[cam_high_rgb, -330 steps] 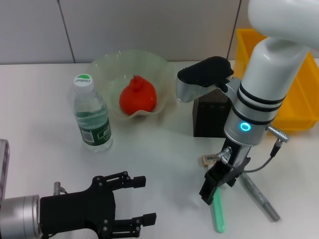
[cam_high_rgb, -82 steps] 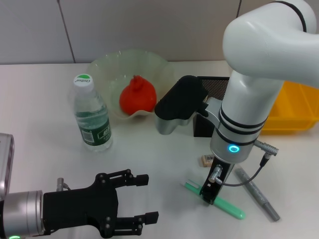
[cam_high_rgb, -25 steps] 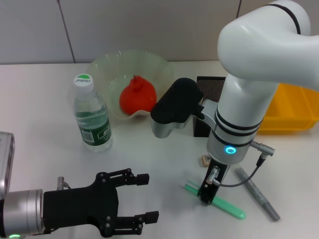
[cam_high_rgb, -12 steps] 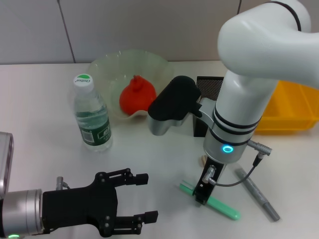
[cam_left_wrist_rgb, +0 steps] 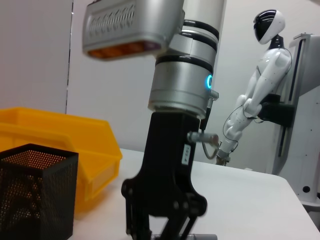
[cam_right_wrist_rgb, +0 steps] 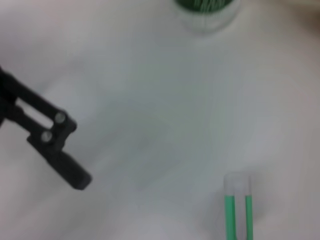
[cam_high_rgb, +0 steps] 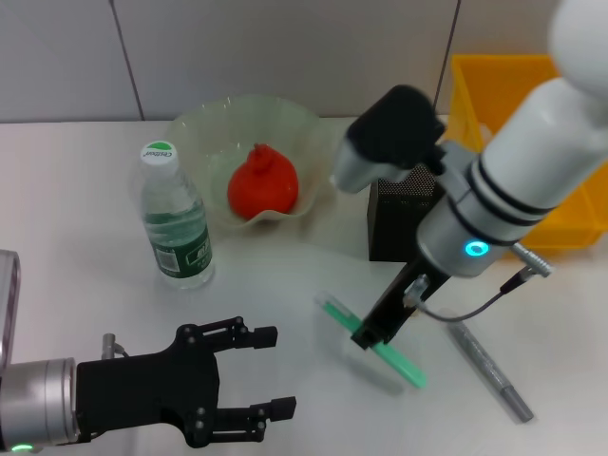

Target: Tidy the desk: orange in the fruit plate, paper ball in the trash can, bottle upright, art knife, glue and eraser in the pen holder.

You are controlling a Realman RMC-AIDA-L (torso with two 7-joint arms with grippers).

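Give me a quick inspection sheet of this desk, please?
Surface: white desk.
Job's things: orange in fruit plate; bottle upright; pen holder by trash can; eraser, paper ball not seen.
Clutter: grey pen.
Pincers: right pincer shut on green stick, which appears lifted off the desk; left pincer open, idle near the front edge.
Cables: grey lead on the right arm.
Surroundings: grey wall; white humanoid robot beyond.
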